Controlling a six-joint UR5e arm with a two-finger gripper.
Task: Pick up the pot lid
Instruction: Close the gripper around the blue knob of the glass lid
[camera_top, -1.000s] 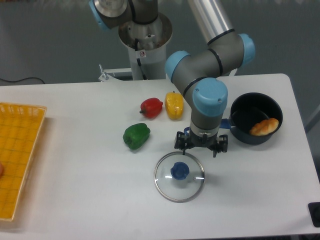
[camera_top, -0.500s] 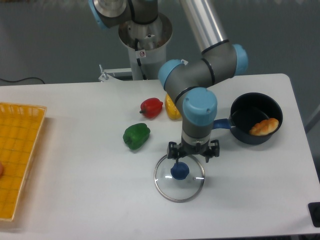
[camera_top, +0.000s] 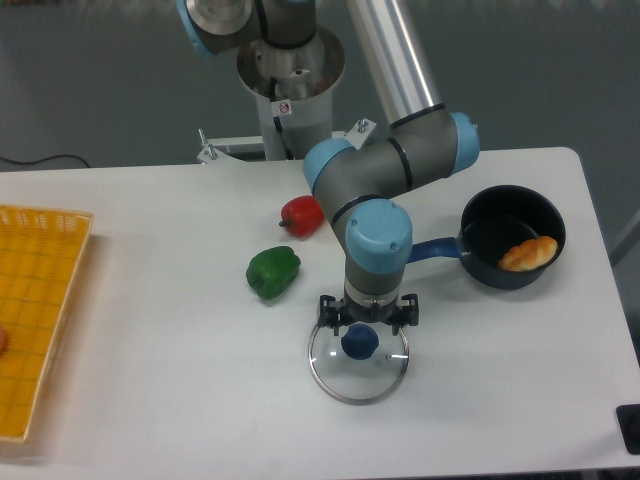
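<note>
The pot lid (camera_top: 360, 382) lies on the white table, a clear glass disc with a shiny metal rim and a dark blue knob (camera_top: 360, 342) at its middle. Just above the knob, and a little toward the far side in the view, is my gripper (camera_top: 368, 318), pointing down. Its two fingers are spread apart with nothing held between them. Part of the lid's far rim is hidden behind the gripper. Whether a fingertip touches the lid cannot be told.
A black pot (camera_top: 482, 218) holding a brown bread-like item (camera_top: 529, 254) stands at the right, beside a blue object (camera_top: 436, 249). Left of the arm lie a red pepper (camera_top: 300, 216) and a green pepper (camera_top: 273, 272). A yellow crate (camera_top: 42, 320) is at the far left.
My gripper has moved left and toward the camera, from behind the lid's right side to over the knob, still open. The yellow item is now hidden behind the arm. The lid has not moved.
</note>
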